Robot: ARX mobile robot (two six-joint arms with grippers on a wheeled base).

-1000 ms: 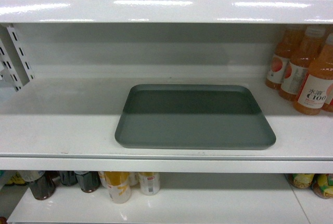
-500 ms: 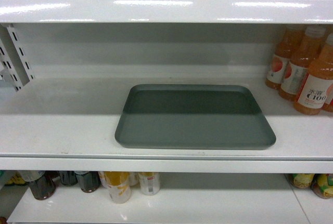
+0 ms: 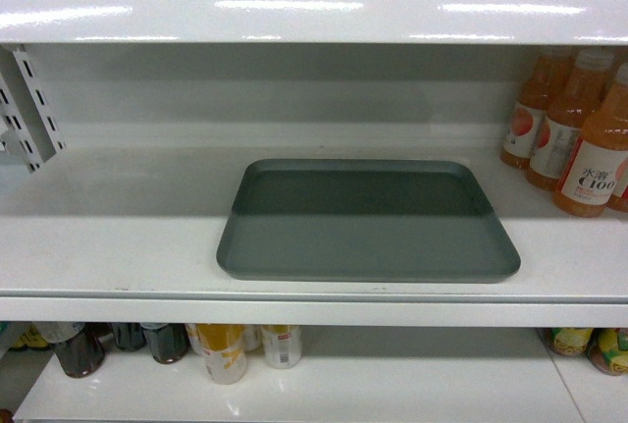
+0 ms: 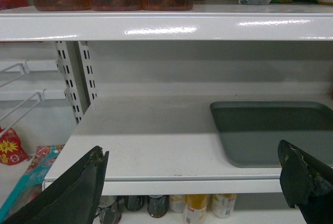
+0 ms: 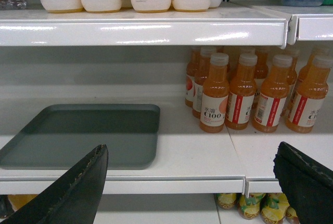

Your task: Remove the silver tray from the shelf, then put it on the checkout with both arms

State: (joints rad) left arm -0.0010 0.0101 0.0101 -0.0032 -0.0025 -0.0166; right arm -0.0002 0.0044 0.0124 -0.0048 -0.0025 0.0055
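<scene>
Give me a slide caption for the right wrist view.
Open right fingers frame the tray on the shelf, orange bottles beside it.

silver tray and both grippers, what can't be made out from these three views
- Silver tray: its right part is cut off by the left wrist view's edge; part of its front edge sits behind a finger in the right wrist view.
- Left gripper and right gripper: open; neither shows in the head view.
- Checkout: in no view.
- Orange bottles: fine label print too small to read.
</scene>
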